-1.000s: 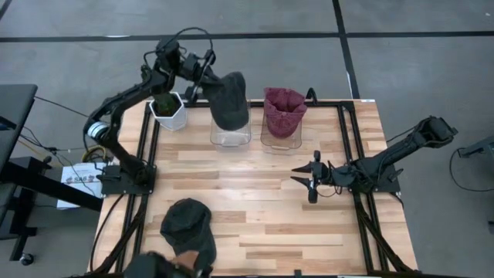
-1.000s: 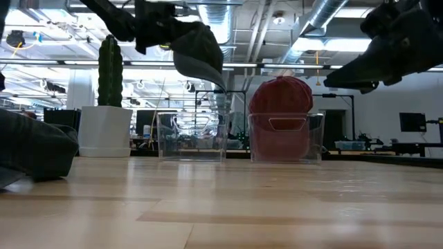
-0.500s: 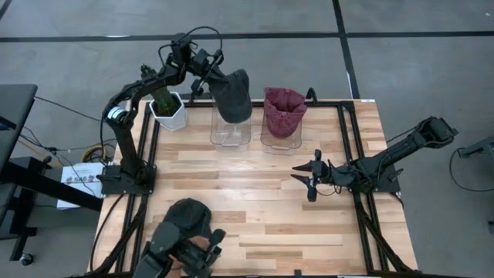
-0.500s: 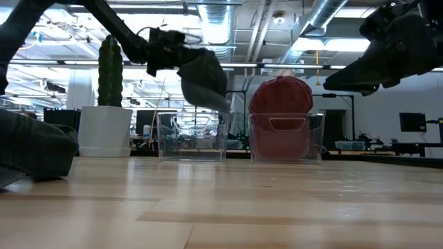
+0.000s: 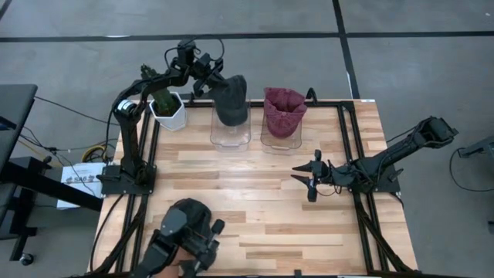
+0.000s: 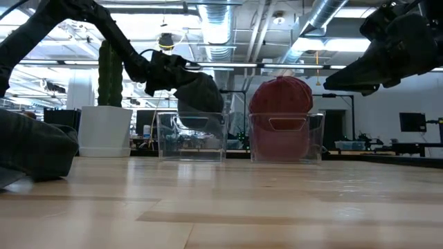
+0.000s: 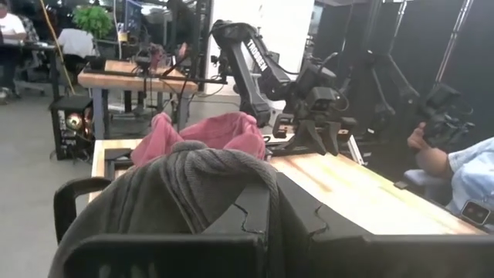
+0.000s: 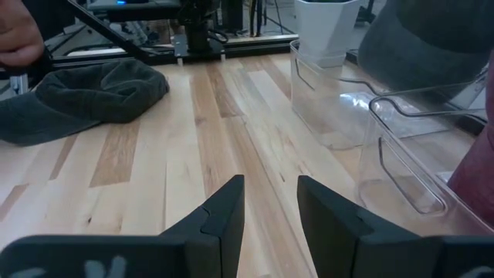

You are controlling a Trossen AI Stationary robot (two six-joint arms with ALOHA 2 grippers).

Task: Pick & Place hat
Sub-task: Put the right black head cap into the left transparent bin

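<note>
A dark grey knit hat [image 5: 231, 100] hangs from my left gripper [image 5: 215, 82] at the table's far edge, its lower end dipping into the mouth of a clear bin [image 5: 230, 135]. In the low view the hat [image 6: 200, 92] sits at the bin's rim [image 6: 192, 115]. A red hat [image 5: 283, 110] fills the second clear bin beside it. Another dark hat [image 5: 189, 220] lies by the near edge. My right gripper [image 5: 308, 182] is open and hovers over the table's right half, touching nothing. My left gripper holds the grey hat by a bunched fold of knit [image 7: 220, 166] at its upper end, pinched between the two fingers [image 7: 255, 208]. The fingers reach in slanting from the table's left and above. The hat hangs slack below them, with its lower end [image 6: 194, 111] in the bin's mouth.
A white pot with a cactus [image 5: 168, 109] stands just left of the bins, close to my left arm. A person's hand [image 8: 17, 32] is at the dark hat [image 8: 85, 91] on the near edge. Bare wood [image 5: 247, 185] lies between the bins and that hat.
My left gripper has reached farther toward the table's far edge and come down, lowering the grey hat from well above the clear bin until its lower end sits in the bin's mouth. A person's hand has moved onto the dark hat at the near edge.
</note>
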